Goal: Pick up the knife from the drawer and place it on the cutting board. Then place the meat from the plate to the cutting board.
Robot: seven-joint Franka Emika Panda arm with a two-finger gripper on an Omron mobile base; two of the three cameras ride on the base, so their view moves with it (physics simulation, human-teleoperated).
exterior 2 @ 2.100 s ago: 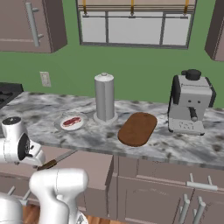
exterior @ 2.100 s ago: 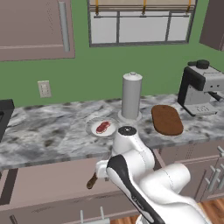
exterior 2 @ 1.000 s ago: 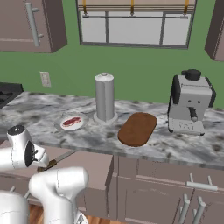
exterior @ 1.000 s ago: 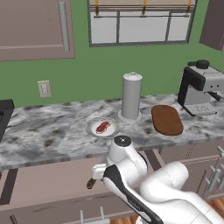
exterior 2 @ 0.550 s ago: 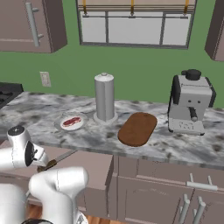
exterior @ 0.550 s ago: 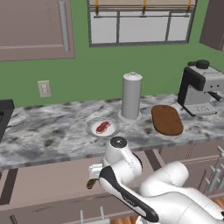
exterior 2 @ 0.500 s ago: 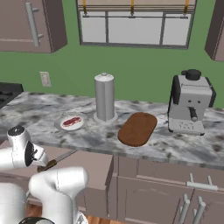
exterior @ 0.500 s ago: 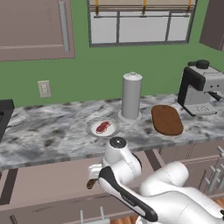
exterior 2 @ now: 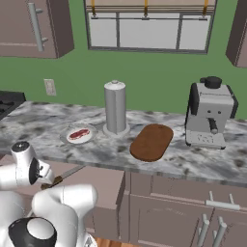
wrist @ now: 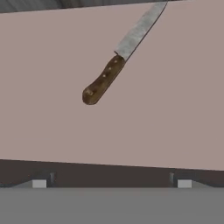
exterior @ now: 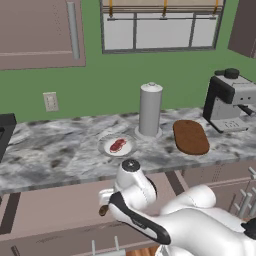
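Knife point(wrist: 116, 61): I see it flat on the drawer point(wrist: 175, 109) floor, upper centre of hand view. Long axis diagonal; blade tip to upper right, brown handle butt to lower left.
Arm: bent low in front of the counter, lower centre of left base view, wrist down over the open drawer.
Gripper point(wrist: 111, 183): fingertips point(wrist: 39, 183) at the frame's bottom, spread wide, nothing btwn them, well clear of the knife.
Meat point(exterior: 118, 145): on plate point(exterior: 106, 149), mid frame, left of canister point(exterior: 150, 109).
Cutting board point(exterior: 190, 136): on counter, right of canister, btwn it & coffee machine point(exterior: 229, 100).
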